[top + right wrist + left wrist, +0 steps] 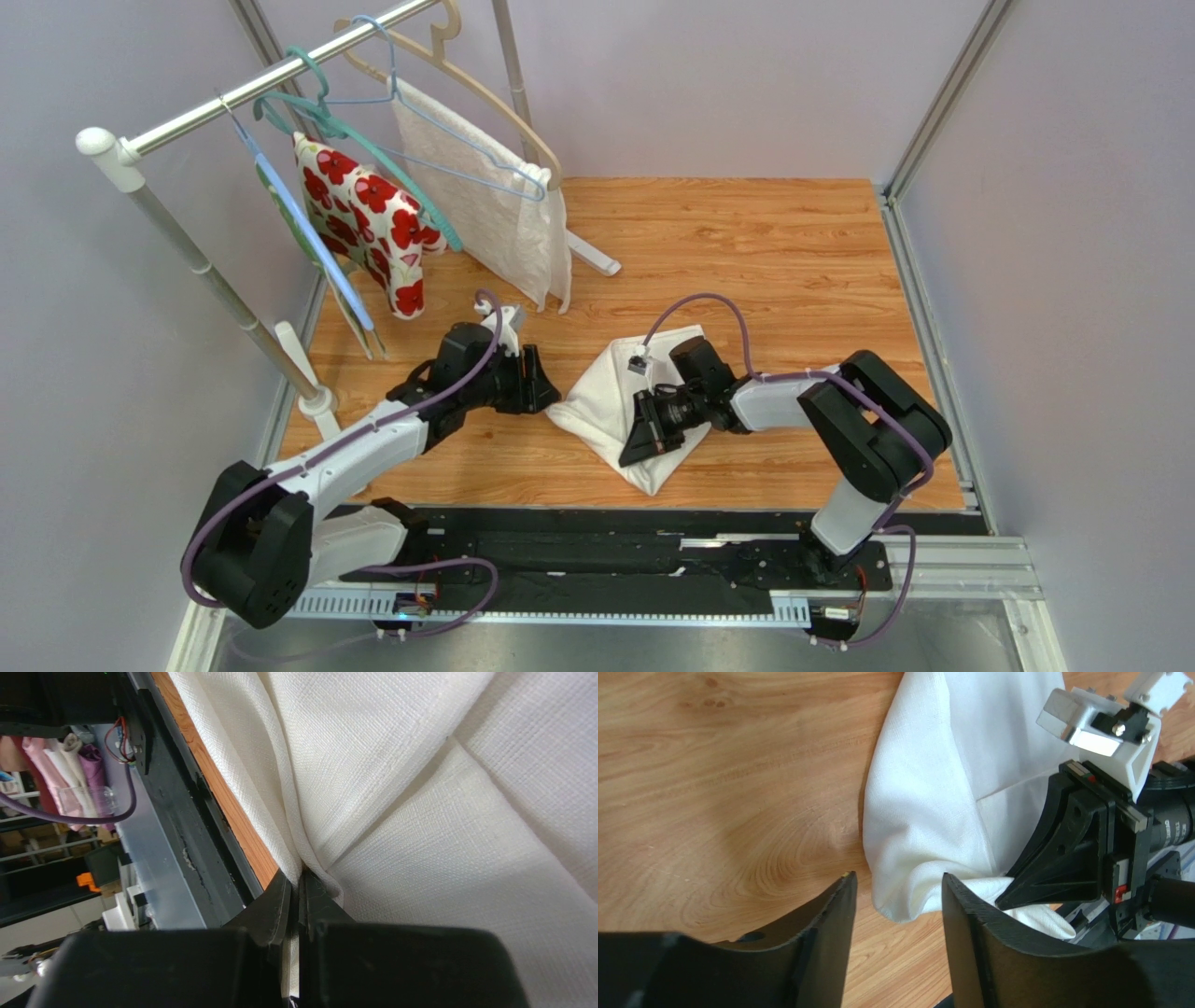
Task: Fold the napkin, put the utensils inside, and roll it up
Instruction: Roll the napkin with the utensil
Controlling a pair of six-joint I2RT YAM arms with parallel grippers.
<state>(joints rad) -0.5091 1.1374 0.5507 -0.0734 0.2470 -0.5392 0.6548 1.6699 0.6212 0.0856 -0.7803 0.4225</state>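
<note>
Napkin (603,392) is lying bunched mid-table, toward 6 o'clock. Right gripper (297,882) is pinching a thin ridge of it, jaws tight. Left gripper (898,885) is hanging at the napkin's 9 o'clock, jaws apart, gripping nothing.

Risk: w/ nothing pinning the cloth, any pull is prob. dragging the whole napkin toward the table edge (231,822), or the thin pinch is slipping.

Right wrist cam is showing the pinch; top cam isn't. No utensils showing in any view.
</note>
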